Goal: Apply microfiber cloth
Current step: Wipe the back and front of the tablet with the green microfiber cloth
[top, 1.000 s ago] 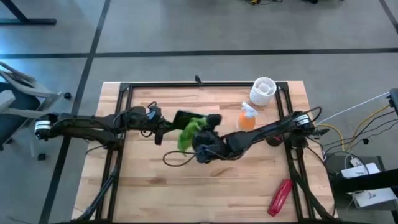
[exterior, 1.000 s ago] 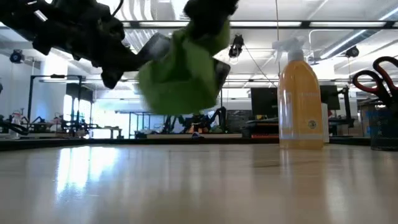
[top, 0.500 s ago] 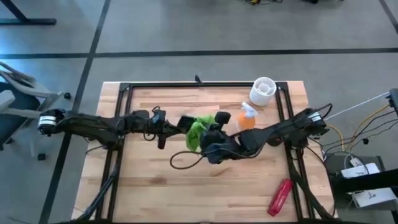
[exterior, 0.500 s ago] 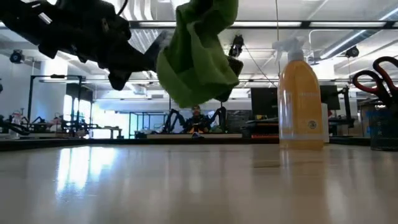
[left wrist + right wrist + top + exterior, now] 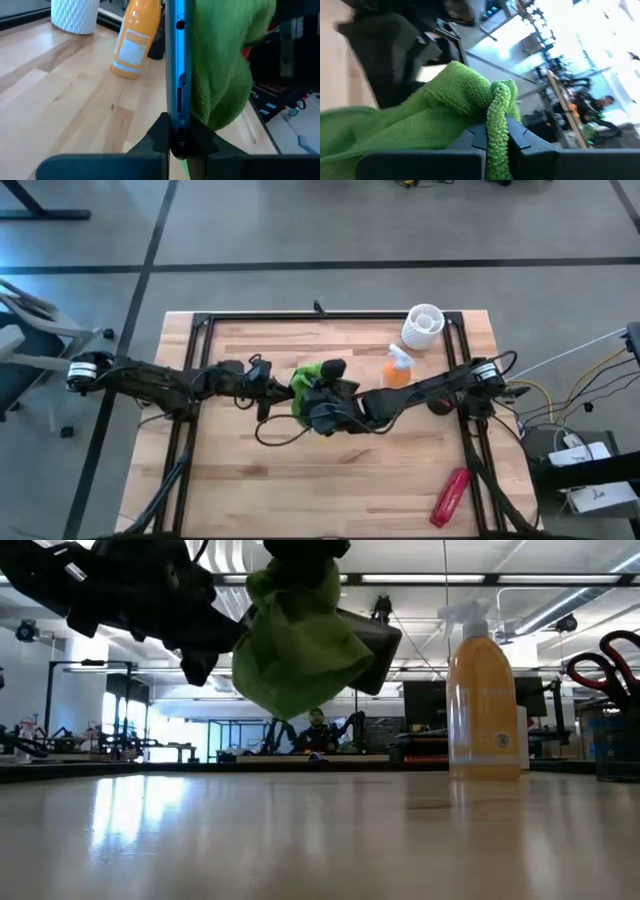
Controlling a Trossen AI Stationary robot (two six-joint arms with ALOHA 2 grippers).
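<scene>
The lime-green microfiber cloth (image 5: 313,376) hangs bunched over the table's middle, draped against one face of a dark flat device (image 5: 176,60). The device stands on edge in the air and shows behind the cloth (image 5: 295,650) in the low view as a dark slab (image 5: 375,640). My left gripper (image 5: 277,385) comes from the left and is shut on the device. My right gripper (image 5: 322,402) reaches in from the right and is shut on the cloth. Cloth and device are both clear of the tabletop. My left gripper (image 5: 177,137) pinches the device's thin edge (image 5: 176,125) between its two fingers at the end nearest the wrist. The device stands on edge, pointing away along the fingers, lifted clear of the table. My right gripper (image 5: 497,142) pinches a bunched fold of the cloth (image 5: 497,117) between its two fingers. The rest of the cloth (image 5: 420,125) spreads ahead of the fingers against the device, clear of the table.
An orange spray bottle (image 5: 398,368) stands just right of the grippers, with a white ribbed cup (image 5: 423,325) beyond it near the far edge. A red object (image 5: 450,495) lies near the front right corner. A black cable (image 5: 275,435) loops in the air above the wood.
My right gripper has swept the cloth toward the table's right edge and then back left across the device's face, so the cloth's hanging folds have shifted. My left gripper has moved the device a little toward the right edge. Both grippers stay shut.
</scene>
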